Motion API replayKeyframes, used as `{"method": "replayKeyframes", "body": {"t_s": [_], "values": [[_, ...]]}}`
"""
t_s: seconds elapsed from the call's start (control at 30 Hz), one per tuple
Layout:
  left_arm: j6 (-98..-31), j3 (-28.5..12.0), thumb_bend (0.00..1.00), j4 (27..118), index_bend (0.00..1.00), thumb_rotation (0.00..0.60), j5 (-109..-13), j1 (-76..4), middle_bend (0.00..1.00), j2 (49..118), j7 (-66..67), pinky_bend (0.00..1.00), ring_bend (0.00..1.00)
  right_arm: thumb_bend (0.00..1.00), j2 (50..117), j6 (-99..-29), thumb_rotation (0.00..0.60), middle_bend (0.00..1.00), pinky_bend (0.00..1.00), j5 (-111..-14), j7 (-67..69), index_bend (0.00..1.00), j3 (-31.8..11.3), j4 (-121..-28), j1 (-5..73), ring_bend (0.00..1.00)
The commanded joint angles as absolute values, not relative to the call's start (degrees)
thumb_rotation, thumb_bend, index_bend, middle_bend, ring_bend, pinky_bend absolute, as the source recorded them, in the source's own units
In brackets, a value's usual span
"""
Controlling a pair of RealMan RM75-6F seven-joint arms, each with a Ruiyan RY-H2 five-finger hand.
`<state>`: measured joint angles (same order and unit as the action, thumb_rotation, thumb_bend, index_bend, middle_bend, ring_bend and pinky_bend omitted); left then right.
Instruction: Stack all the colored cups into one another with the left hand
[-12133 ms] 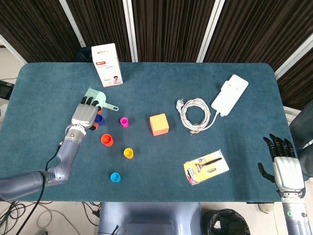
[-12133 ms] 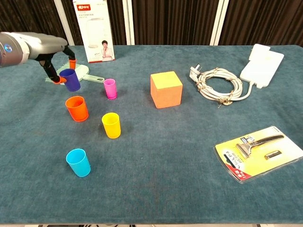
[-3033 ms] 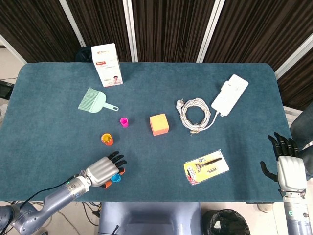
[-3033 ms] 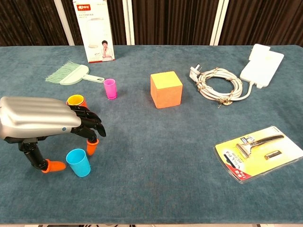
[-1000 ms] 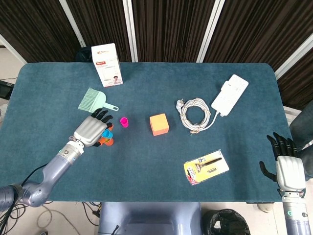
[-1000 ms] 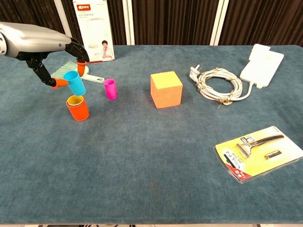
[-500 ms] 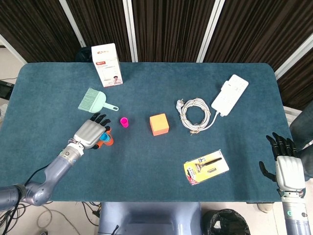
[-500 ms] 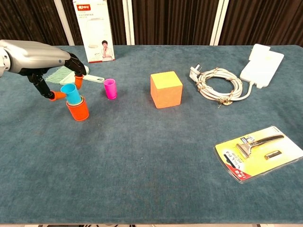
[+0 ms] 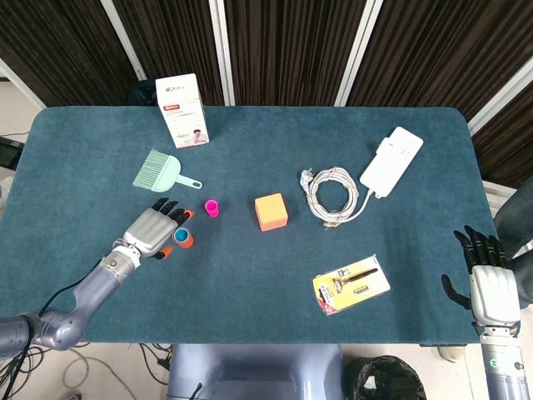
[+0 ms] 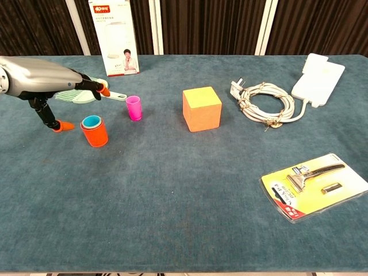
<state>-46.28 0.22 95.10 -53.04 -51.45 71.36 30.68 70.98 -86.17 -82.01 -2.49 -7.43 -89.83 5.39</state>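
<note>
Left hand (image 10: 43,80) hovers with fingers spread, holding nothing — just beside the orange plastic cup stack (image 10: 94,132) with the light-blue cup (image 10: 91,122) nested on top. The small magenta plastic cup (image 10: 134,107) stands apart nearby. Right hand (image 9: 490,283) rests spread too — off the table's edge.

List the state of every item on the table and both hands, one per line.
Left hand: open, fingers spread, beside the stack, holding nothing.
Right hand: open, idle off the table's edge.
Cup stack: upright, blue cup nested inside the orange one.
Pink cup: upright, alone, not stacked.
Orange block: resting flat.
Cable: coiled, tied.
Razor pack: sealed, lying flat.
White box: standing upright.
Brush: lying flat.
</note>
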Motion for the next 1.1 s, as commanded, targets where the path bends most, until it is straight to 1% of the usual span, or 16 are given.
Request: {"method": "replayKeyframes", "body": {"t_s": [0.03, 0.17, 0.27, 0.4, 0.53, 0.67, 0.9, 1.1], "values": [[-47.8, -0.9, 0.28, 95.0, 0.08, 0.6, -53.9, -50.9, 0.12, 71.8, 29.0, 0.0, 0.0, 0.4, 71.1, -86.3, 0.6, 0.07, 0.07, -82.0, -2.6, 0.13, -7.5, -89.8, 5.4, 0.09], [-50.1, -3.4, 0.27, 94.4, 0.13, 0.6, -55.0, -50.0, 0.12, 73.1, 25.1, 0.0, 0.0, 0.4, 71.2, -86.1, 0.6, 0.07, 0.07, -81.8, -2.6, 0.13, -7.5, -89.7, 5.4, 0.09], [-51.1, -5.1, 0.27, 92.3, 0.15, 0.6, -55.7, -50.2, 0.12, 74.5, 23.6, 0.0, 0.0, 0.4, 71.4, -85.7, 0.6, 0.07, 0.07, -81.5, -2.7, 0.13, -7.5, -89.4, 5.5, 0.09], [-49.9, -6.7, 0.27, 89.7, 0.16, 0.6, -53.5, -51.8, 0.12, 76.0, 24.3, 0.0, 0.0, 0.4, 71.5, -85.3, 0.6, 0.07, 0.07, -81.1, -2.7, 0.13, -7.6, -89.1, 5.7, 0.09], [-47.4, -8.1, 0.27, 87.1, 0.18, 0.6, -48.9, -54.5, 0.12, 77.7, 26.8, 0.0, 0.0, 0.4, 71.7, -85.1, 0.6, 0.07, 0.07, -80.7, -2.6, 0.13, -7.7, -88.6, 5.7, 0.09], [-45.9, -8.6, 0.27, 84.2, 0.2, 0.6, -45.8, -56.6, 0.12, 80.0, 28.6, 0.0, 0.0, 0.4, 71.8, -84.6, 0.6, 0.07, 0.07, -80.3, -2.5, 0.13, -7.8, -88.1, 5.9, 0.09], [-43.8, -8.0, 0.27, 77.9, 0.21, 0.6, -43.4, -58.9, 0.12, 85.4, 30.0, 0.0, 0.0, 0.4, 72.2, -84.1, 0.6, 0.07, 0.07, -79.2, -2.4, 0.13, -8.3, -87.0, 6.0, 0.09], [-43.2, -7.6, 0.27, 74.0, 0.26, 0.6, -42.3, -60.1, 0.12, 89.3, 31.0, 0.0, 0.0, 0.4, 72.3, -83.8, 0.6, 0.07, 0.07, -79.0, -2.2, 0.13, -8.3, -86.7, 6.1, 0.09]]}}
